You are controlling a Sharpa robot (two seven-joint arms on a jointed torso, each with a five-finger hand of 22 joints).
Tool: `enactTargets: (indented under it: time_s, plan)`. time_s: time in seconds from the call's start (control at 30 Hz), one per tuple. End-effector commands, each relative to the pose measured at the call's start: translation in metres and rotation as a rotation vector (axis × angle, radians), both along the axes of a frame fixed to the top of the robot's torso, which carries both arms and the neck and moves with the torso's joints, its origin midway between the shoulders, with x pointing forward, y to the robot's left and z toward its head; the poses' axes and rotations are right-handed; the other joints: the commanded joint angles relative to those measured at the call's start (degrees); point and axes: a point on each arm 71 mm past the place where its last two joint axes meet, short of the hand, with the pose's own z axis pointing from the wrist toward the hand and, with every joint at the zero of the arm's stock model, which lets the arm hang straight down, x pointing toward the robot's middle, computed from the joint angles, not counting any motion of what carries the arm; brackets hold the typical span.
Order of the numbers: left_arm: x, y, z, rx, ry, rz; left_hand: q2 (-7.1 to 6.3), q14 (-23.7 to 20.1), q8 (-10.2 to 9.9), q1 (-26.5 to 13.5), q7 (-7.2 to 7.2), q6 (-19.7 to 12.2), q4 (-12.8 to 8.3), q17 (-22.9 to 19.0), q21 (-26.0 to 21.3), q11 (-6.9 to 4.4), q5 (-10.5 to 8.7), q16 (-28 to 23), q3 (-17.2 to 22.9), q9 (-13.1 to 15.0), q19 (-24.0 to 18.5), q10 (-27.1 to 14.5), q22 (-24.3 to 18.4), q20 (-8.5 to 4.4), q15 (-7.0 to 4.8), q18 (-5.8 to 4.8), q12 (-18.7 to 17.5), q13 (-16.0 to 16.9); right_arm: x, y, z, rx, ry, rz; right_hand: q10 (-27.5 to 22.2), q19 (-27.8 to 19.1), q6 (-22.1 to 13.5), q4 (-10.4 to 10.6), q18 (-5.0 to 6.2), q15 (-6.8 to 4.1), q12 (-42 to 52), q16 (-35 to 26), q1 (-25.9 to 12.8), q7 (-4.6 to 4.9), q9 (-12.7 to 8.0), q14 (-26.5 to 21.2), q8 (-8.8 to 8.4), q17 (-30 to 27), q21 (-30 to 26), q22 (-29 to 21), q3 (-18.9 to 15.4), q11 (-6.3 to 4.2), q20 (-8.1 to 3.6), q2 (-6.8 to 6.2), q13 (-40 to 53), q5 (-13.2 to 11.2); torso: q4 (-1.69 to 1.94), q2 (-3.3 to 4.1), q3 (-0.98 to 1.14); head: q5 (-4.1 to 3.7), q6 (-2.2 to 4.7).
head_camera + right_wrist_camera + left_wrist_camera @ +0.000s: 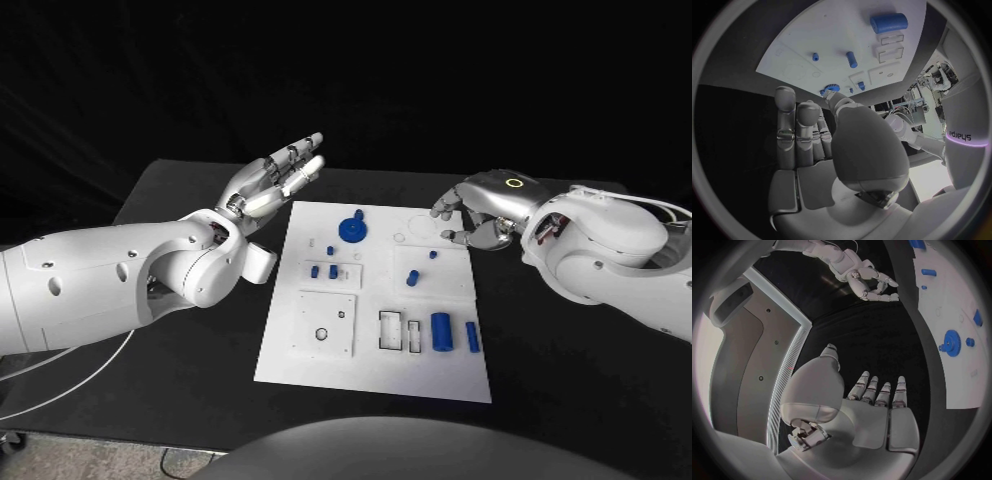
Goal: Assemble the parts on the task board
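Task board (372,375) near edge closest to cam, flat on black worktop (577,400), centred. Parts loose on it: blue gear (352,229) at far end, two cylinders (441,331) near front, small pegs (323,271) mid-board. Nothing seated yet, prob. start of assy. Left hand (277,180) off board's far-left corner, fingers straight and apart, holding nothing. Right hand (482,208) over far-right corner, fingers curled loosely, nothing in them; likely staging for first pick.
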Motion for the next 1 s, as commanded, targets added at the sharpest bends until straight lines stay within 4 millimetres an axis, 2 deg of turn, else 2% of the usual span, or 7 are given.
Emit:
enactTargets:
  time_s: [0.03,0.13,0.37,0.47,0.57,0.87,1.0]
  plan:
    - [-0.002,-0.003,0.002,-0.028,-0.026,-0.028,0.3,-0.12,-0.21,1.04,0.48,0.1,-0.17,-0.05,-0.2,0.7,0.81,-0.2,-0.01,-0.26,0.05,0.12,-0.28,0.58,0.56,0.85,0.63,-0.39,0.0,0.001,-0.008,-0.038,0.001,0.019,0.71,0.52,0.23,-0.24,-0.25,0.1,-0.3,0.47,-0.02,-0.08,-0.19,0.34,-0.27,0.17,0.44,0.19,-0.23,0.0,-0.05,-0.3,-0.47,-0.36,-0.05,0.02,0.04,-0.16,0.0]
    - [-0.003,-0.003,0.002,-0.021,-0.027,-0.034,0.74,-0.12,-0.13,1.82,0.76,0.61,-0.17,-0.05,-0.17,1.1,2.11,-0.2,-0.33,-0.5,0.17,0.1,-0.53,0.99,0.73,0.89,1.16,-0.8,0.001,0.001,-0.016,-0.038,0.014,0.014,1.23,0.73,1.52,-0.31,-0.38,0.23,-0.64,1.45,-0.11,-1.57,-0.15,0.39,0.22,1.09,1.37,0.77,-0.34,0.06,0.0,-0.07,-1.66,-0.38,-0.09,0.08,0.06,-0.3,0.0]
    - [-0.003,-0.002,0.001,-0.006,-0.029,-0.047,1.62,0.38,0.22,4.45,1.98,2.67,-0.19,0.17,-0.01,2.4,4.97,0.0,-1.16,-0.9,0.68,0.42,-0.67,2.63,0.95,0.88,3.16,-1.6,0.006,0.002,-0.033,-0.053,0.045,0.004,1.9,0.97,1.54,-0.38,-0.56,0.21,-0.57,2.5,-0.15,-1.81,-0.2,0.58,0.16,2.08,2.52,1.3,-0.4,0.04,0.04,0.01,-2.17,-0.22,0.01,0.0,0.01,-0.43,0.0]
    - [-0.004,-0.002,0.001,-0.004,-0.03,-0.054,1.71,0.68,0.25,4.81,1.96,2.91,-0.18,0.27,0.06,2.68,5.39,0.11,-1.56,-1.05,0.9,0.53,-0.56,2.99,1.19,0.91,3.7,-1.83,0.007,0.003,-0.038,-0.059,0.055,0.001,2.21,0.99,1.28,-0.33,-0.57,0.23,-0.57,2.59,-0.31,-1.8,-0.32,0.54,-0.04,2.13,2.61,1.44,-0.49,0.02,0.06,-0.01,-2.47,-0.35,0.05,0.01,0.01,-0.44,0.0]
    - [-0.004,-0.003,0.0,-0.005,-0.032,-0.061,1.88,1.07,0.31,5.2,2.01,3.32,-0.21,0.39,0.2,2.76,5.89,0.25,-1.95,-1.15,1.29,0.63,-0.04,3.2,1.42,0.95,4.24,-2.1,0.009,0.003,-0.044,-0.061,0.062,-0.001,2.83,1.0,0.82,-0.3,-0.6,0.36,-0.78,2.72,-0.41,-1.1,-0.75,0.44,-0.49,2.17,2.66,1.71,-0.41,-0.03,0.15,0.11,-3.29,-0.53,0.0,-0.01,-0.04,-0.48,0.0]
    - [-0.005,-0.003,-0.002,-0.003,-0.024,-0.068,2.95,2.14,0.44,6.9,2.09,3.98,-0.28,0.67,0.63,3.04,7.46,0.65,-2.67,-1.26,2.46,0.86,1.06,3.44,2.0,0.99,5.53,-2.68,0.014,0.003,-0.057,-0.061,0.071,-0.007,3.49,0.88,2.14,-0.39,-0.53,0.47,-1.29,2.73,-0.41,-0.73,-0.91,0.2,-0.09,2.11,2.37,1.97,-0.43,-0.06,0.25,0.16,-4.51,-1.27,0.05,-0.05,-0.03,-0.51,0.0]
    - [-0.005,-0.003,-0.002,0.0,-0.027,-0.076,3.09,2.89,0.55,8.57,2.31,4.47,-0.36,0.83,1.17,3.08,7.98,0.96,-3.1,-1.22,3.7,0.89,2.62,3.62,2.54,1.03,6.1,-2.76,0.016,0.004,-0.06,-0.065,0.074,-0.01,3.78,0.63,2.57,-0.55,-0.4,0.22,-1.39,2.38,-0.31,-1.01,-0.87,-0.1,0.06,1.75,1.74,1.96,-0.52,-0.19,0.19,0.06,-4.92,-1.51,0.03,-0.07,-0.03,-0.34,0.0]
